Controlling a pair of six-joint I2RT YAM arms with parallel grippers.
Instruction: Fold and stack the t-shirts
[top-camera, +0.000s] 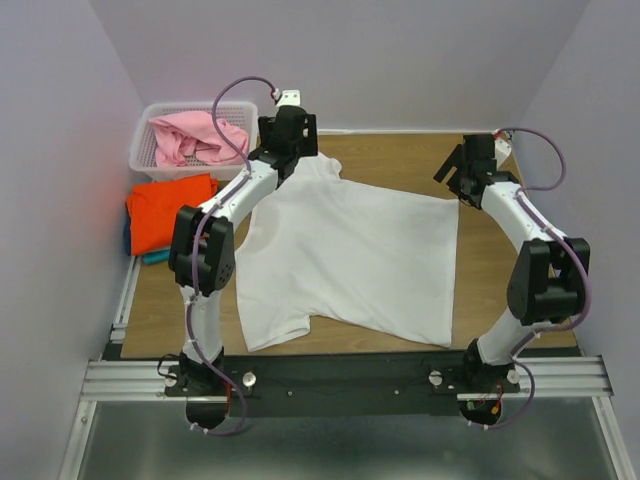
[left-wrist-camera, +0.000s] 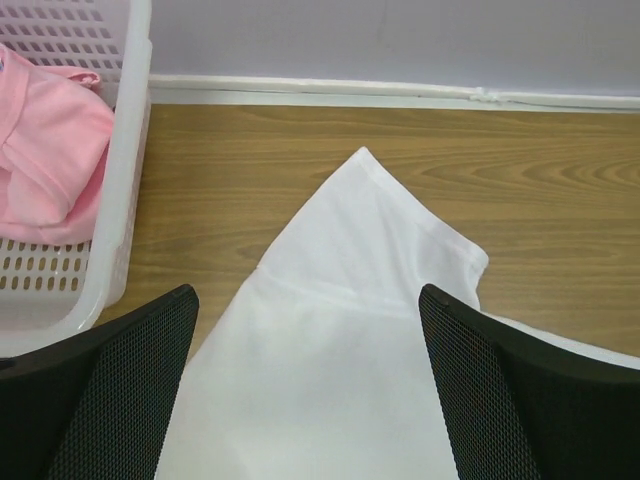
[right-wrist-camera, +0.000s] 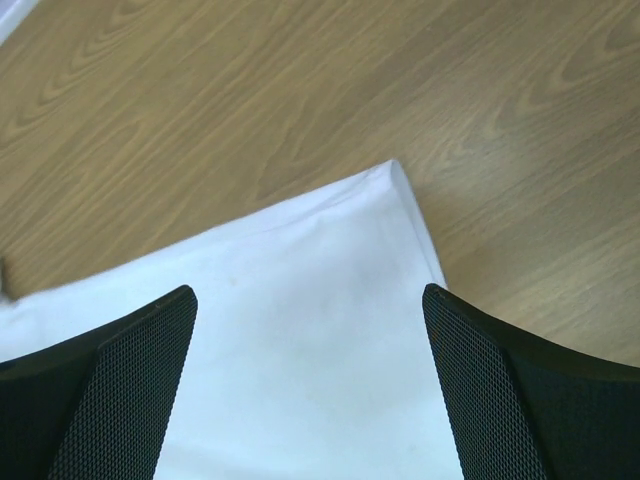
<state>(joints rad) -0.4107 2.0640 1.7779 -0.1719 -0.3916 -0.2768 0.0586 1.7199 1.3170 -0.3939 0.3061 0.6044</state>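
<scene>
Two empty grippers, both spread wide, left gripper (left-wrist-camera: 307, 292) above the sleeve (left-wrist-camera: 365, 230) of the white t-shirt (top-camera: 350, 255), right gripper (right-wrist-camera: 309, 291) above its hem corner (right-wrist-camera: 390, 178).

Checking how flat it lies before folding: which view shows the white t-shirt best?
Top external: the white t-shirt lies spread on the table, nearly its whole outline visible. The left wrist view shows only a sleeve end; the right wrist view only one hem corner.

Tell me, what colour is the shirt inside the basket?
Pink. The pink t-shirt lies in the white basket, shown best in the top external view.
</scene>
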